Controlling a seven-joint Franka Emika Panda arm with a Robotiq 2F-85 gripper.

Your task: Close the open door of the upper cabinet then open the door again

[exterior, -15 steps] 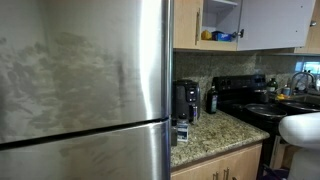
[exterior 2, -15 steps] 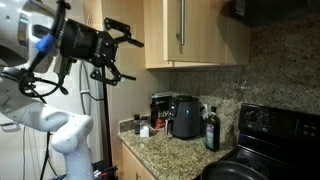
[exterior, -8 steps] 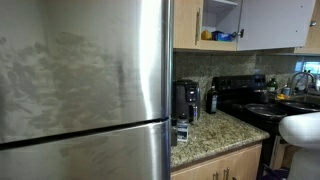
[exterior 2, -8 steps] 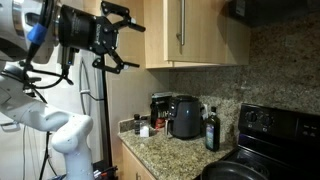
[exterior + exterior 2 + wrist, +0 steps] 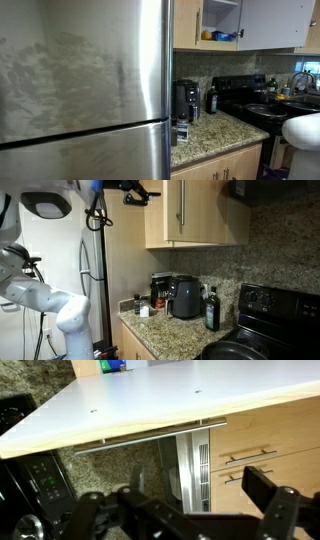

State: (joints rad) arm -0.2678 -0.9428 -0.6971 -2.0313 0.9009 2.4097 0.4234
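The upper cabinet (image 5: 220, 22) stands open, with yellow and blue items on its shelf. The door (image 5: 270, 22) is swung out and shows its pale inner face. In an exterior view its tan outer face (image 5: 200, 215) carries the vertical silver bar handle (image 5: 180, 205). My gripper (image 5: 135, 190) is at the top edge of that view, just left of the door's free edge, partly cut off. In the wrist view the gripper (image 5: 190, 515) is open and empty, with the door's white face (image 5: 150, 400) and the handle (image 5: 150, 438) close ahead of it.
A large stainless refrigerator (image 5: 85, 90) fills one side. A black air fryer (image 5: 183, 297), a dark bottle (image 5: 211, 310) and small jars stand on the granite counter (image 5: 165, 330). A black stove (image 5: 265, 315) is beside them. Low drawers (image 5: 265, 460) lie under the door.
The arm has risen and moved toward the door. The gripper went from mid-height to the top edge of the exterior view. The door has not moved.
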